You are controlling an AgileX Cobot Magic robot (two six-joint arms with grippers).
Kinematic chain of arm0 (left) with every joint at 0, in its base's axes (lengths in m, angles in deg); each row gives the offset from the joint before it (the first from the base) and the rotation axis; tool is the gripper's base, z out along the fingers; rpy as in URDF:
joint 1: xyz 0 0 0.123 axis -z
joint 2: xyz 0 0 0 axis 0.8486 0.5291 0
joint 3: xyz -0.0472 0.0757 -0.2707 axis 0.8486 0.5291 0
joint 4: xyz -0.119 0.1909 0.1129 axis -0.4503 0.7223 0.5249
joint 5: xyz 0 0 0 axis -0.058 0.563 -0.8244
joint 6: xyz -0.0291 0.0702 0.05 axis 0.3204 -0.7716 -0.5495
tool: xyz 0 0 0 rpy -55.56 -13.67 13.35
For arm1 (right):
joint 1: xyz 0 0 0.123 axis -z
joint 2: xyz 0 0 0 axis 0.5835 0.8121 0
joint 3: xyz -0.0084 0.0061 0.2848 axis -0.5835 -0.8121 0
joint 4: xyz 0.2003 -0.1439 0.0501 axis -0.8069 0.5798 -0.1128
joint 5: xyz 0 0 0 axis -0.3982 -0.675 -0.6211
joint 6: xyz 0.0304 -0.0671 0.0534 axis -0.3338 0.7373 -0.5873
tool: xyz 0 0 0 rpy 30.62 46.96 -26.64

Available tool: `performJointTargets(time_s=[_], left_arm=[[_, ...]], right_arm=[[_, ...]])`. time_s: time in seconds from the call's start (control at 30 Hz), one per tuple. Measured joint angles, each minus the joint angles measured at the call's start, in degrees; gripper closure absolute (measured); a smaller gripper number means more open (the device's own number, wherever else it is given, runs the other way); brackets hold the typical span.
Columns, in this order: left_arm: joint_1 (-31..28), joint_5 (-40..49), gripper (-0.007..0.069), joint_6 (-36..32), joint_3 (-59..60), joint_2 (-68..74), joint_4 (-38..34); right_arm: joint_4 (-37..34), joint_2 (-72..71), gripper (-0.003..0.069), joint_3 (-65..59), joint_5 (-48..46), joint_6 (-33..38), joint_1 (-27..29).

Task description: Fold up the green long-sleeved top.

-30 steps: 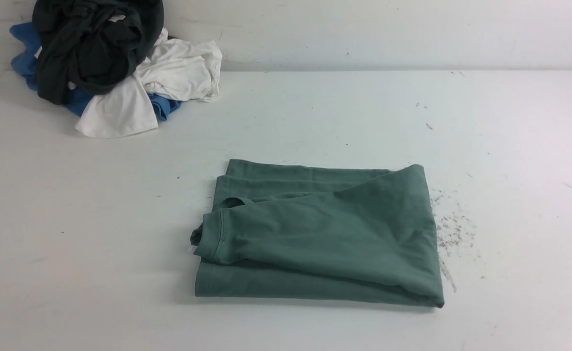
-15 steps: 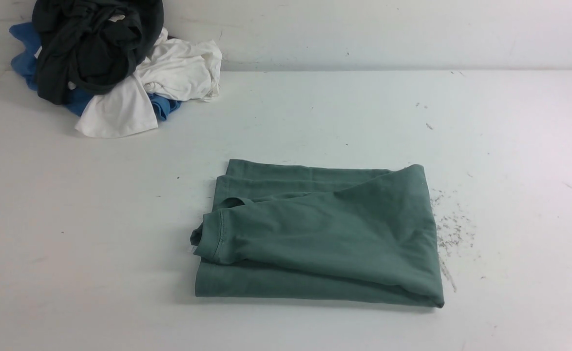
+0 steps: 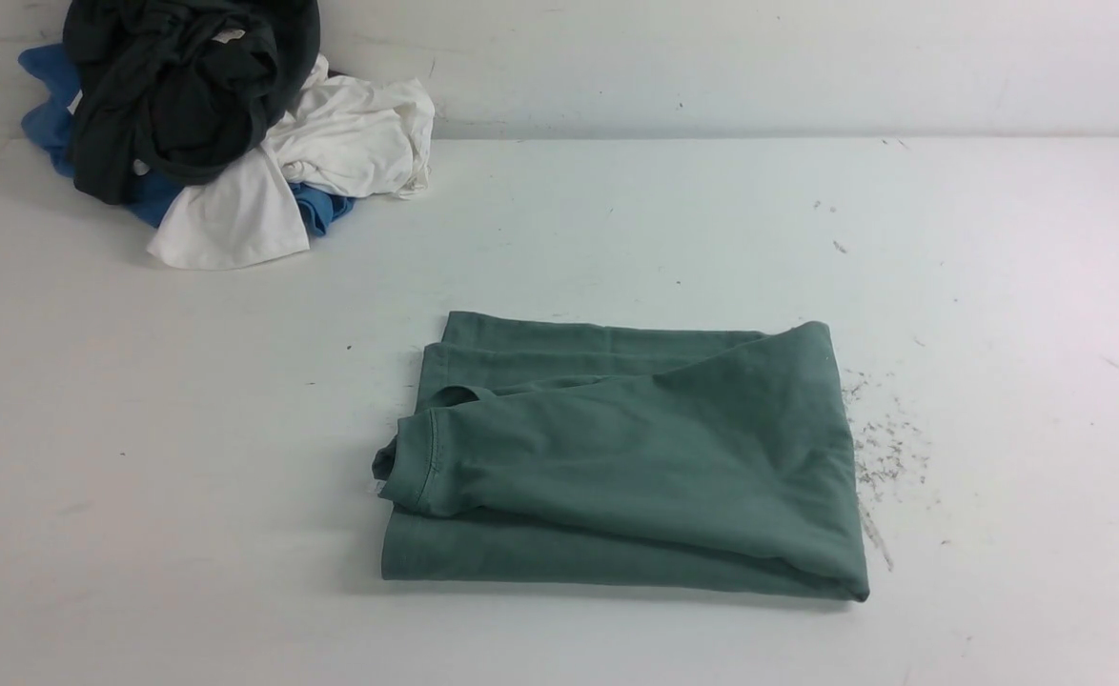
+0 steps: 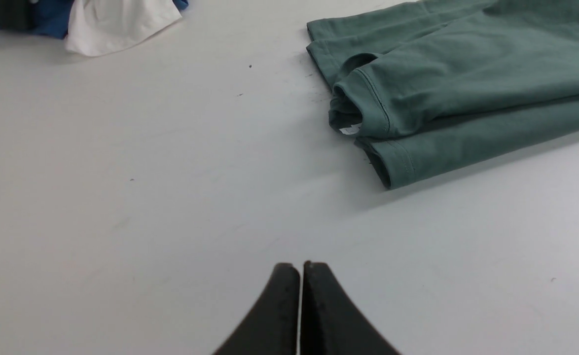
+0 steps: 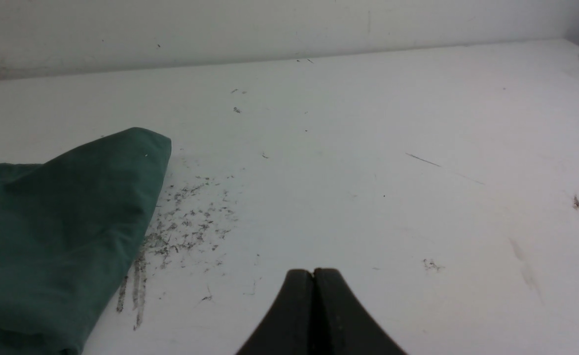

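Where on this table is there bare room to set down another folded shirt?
Free: the right side of the table, beyond the scuff marks beside the folded green top; the left front, between the top and the table's left edge; and the strip along the back wall. Crowded: the far left corner, under the pile of clothes.

Lab-like test bench: scuffed white table (image 3: 617,219), bare white wall (image 3: 760,57).

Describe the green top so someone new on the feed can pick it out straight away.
On the white table, look at the middle, well apart from the heap of black, white and blue clothes in the far left corner. The green long-sleeved top lies there alone, folded into a flat rectangle, the only sage-green garment, with grey scuff marks beside its right edge.
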State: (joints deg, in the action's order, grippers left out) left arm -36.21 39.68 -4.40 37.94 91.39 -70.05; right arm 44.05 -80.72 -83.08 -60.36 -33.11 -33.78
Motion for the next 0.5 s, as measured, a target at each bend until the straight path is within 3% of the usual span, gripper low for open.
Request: performJointTargets(time_s=[0.07, 0.23, 0.33, 0.5], left_arm=[[-0.06, -1.77, 0.0632, 0.0, 0.69, -0.3, 0.27], [-5.51, -18.93, 0.0632, 0.0, 8.4, -4.99, 0.69], [-12.55, -29.38, 0.0632, 0.0, 15.08, -8.59, -0.6], [-23.21, -34.88, 0.0632, -0.06, 24.66, -12.28, -6.89]], right_arm=[[0.05, 0.0, 0.0673, 0.0, 0.0, 0.0, 0.0], [0.05, 0.0, 0.0673, 0.0, 0.0, 0.0, 0.0], [0.05, 0.0, 0.0673, 0.0, 0.0, 0.0, 0.0], [0.05, 0.0, 0.0673, 0.0, 0.0, 0.0, 0.0]])
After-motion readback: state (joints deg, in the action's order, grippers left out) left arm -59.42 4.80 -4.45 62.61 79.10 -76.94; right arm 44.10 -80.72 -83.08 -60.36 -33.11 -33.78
